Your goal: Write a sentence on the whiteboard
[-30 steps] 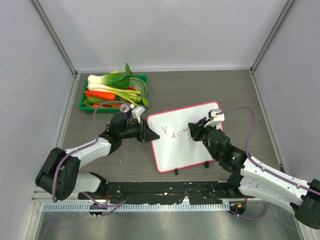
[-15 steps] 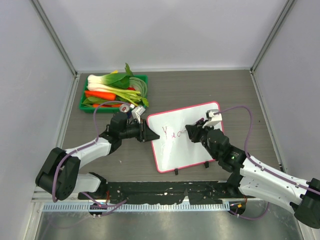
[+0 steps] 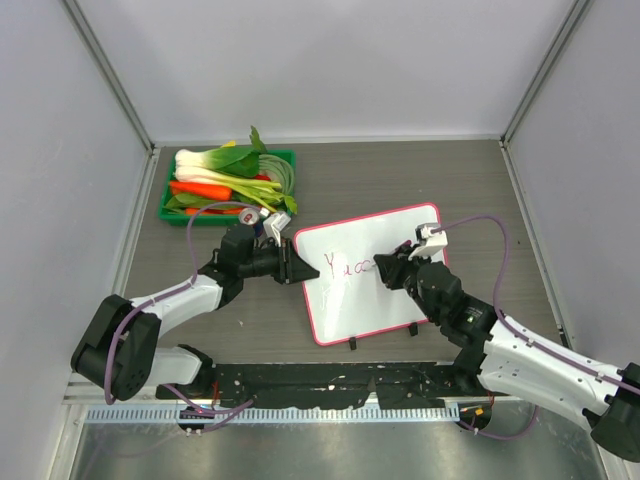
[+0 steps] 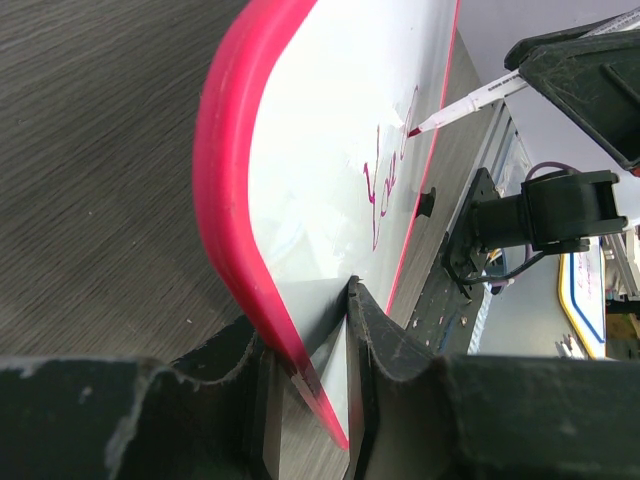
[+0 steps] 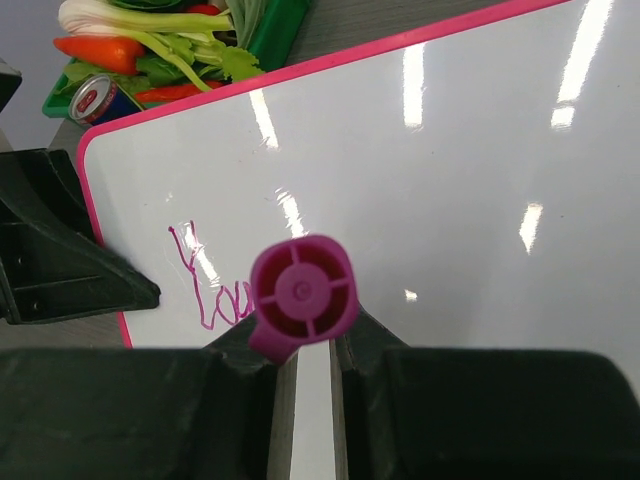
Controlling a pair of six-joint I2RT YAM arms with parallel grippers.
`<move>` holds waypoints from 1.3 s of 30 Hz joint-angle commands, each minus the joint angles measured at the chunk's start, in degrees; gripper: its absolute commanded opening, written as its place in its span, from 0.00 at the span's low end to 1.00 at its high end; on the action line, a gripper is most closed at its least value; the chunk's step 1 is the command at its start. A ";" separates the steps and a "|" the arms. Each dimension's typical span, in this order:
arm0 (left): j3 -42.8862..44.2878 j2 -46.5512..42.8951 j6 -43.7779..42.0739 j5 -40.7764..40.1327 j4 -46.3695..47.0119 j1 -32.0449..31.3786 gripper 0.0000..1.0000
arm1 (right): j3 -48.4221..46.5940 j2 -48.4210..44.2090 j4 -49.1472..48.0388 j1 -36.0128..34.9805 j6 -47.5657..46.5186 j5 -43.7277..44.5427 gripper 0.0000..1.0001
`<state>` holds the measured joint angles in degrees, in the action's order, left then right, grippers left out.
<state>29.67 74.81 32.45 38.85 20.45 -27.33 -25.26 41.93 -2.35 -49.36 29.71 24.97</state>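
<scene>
The whiteboard (image 3: 385, 300), glossy white with a pink-red frame, lies tilted on the table. It also shows in the left wrist view (image 4: 330, 130) and the right wrist view (image 5: 450, 180). My left gripper (image 3: 298, 268) is shut on its left edge (image 4: 310, 350). My right gripper (image 3: 392, 268) is shut on a pink marker (image 5: 302, 295), whose tip (image 4: 415, 128) touches the board. The pink-purple cursive sentence (image 3: 348, 267) reads "You" and a further small stroke; it also shows in the wrist views (image 4: 385, 180) (image 5: 205, 285).
A green tray (image 3: 170, 190) full of vegetables stands at the back left, with a small can (image 3: 247, 212) beside it. The tray's corner (image 5: 270, 30) and the can (image 5: 95, 100) show in the right wrist view. Grey walls enclose the table on three sides.
The writing has grown to the right by a letter or so. My right gripper with the marker has shifted slightly right along the line. The left arm has not moved.
</scene>
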 commanded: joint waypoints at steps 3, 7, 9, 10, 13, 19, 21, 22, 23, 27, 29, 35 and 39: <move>-0.93 2.10 -11.00 -10.73 -6.30 0.35 0.00 | -0.23 0.43 0.95 0.41 -0.45 4.99 0.01; -0.93 2.10 -11.00 -10.81 -6.30 0.35 0.00 | -1.55 1.48 -1.25 0.41 -1.76 5.70 0.01; -0.93 2.01 -11.09 -10.81 -6.30 0.35 0.00 | -2.25 2.18 -1.86 0.41 -2.11 6.40 0.01; -0.93 2.10 -11.00 -10.81 -6.30 0.35 0.00 | -2.60 2.45 -2.13 0.41 -2.38 6.49 0.00; -0.93 2.10 -11.00 -10.81 -6.38 0.35 0.00 | -3.22 3.15 -2.75 0.50 -2.56 7.11 0.01; -0.84 2.10 -11.00 -10.73 -6.38 0.35 0.00 | -4.01 4.03 -2.66 0.76 -2.82 7.64 0.01; -0.84 2.10 -11.00 -10.73 -6.38 0.35 0.00 | -3.92 3.95 -2.40 0.76 -2.65 7.46 0.01; -0.84 2.10 -11.00 -10.81 -6.38 0.35 0.00 | -3.84 3.95 -2.31 0.85 -2.56 7.20 0.01; -0.93 2.10 -11.00 -10.81 -6.38 0.35 0.00 | -3.75 4.03 -2.05 0.85 -2.47 7.20 0.01; -0.84 2.19 -11.00 -10.73 -6.38 0.35 0.00 | -3.31 3.95 -1.43 0.94 -2.21 6.23 0.01; -0.84 2.10 -11.00 -10.73 -6.38 0.35 0.00 | -3.13 4.03 -0.99 0.94 -2.03 5.44 0.01; -0.84 2.10 -11.00 -10.81 -6.38 0.35 0.00 | -2.26 3.77 0.59 0.94 -1.50 3.68 0.01; -0.84 2.19 -11.00 -10.81 -6.30 0.35 0.00 | -1.64 3.25 1.21 1.02 -1.24 2.98 0.01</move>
<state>29.67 74.89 32.47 38.83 20.40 -27.29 -27.62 45.36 -4.38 -48.84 28.62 28.16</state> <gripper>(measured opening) 0.273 0.196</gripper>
